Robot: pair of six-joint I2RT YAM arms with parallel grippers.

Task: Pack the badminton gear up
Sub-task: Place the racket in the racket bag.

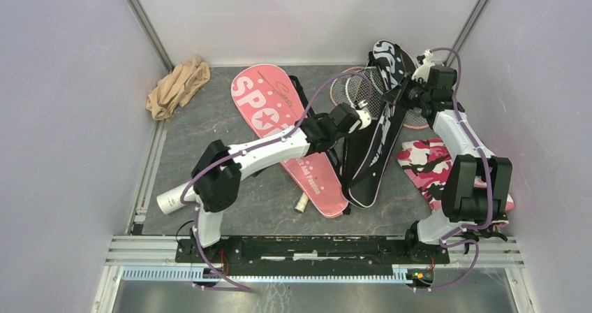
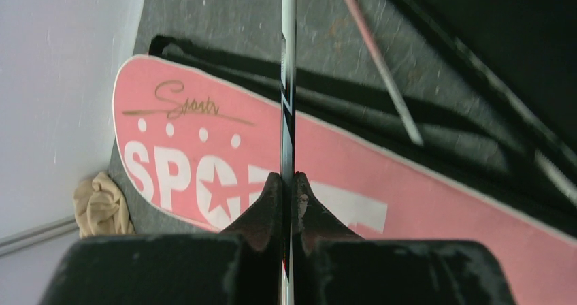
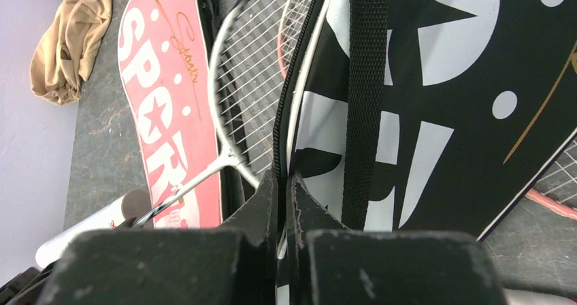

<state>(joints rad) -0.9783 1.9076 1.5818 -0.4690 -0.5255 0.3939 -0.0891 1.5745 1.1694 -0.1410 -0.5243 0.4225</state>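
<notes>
My left gripper (image 2: 289, 182) is clamped tight on a racket (image 2: 288, 80) by its shaft. My right gripper (image 3: 282, 182) pinches the black bag (image 1: 370, 166) at its edge. The pink bag (image 1: 269, 103) lies just left of the black bag, with the tube (image 1: 171, 201) further left. The beige cloth (image 1: 178, 86) is far-left and the camo cloth (image 1: 426, 159) just right. The racket heads (image 1: 352, 89) sit at the black bag's left edge; I cannot tell if they are inside.

Your top view looks steeply down from behind the arm bases (image 1: 202, 246), with the pink bag (image 1: 269, 107) near the middle. Your wrist views sit close behind the left hand (image 2: 288, 182) and right hand (image 3: 282, 182), both facing that bag's lettered end, shared by all three.
</notes>
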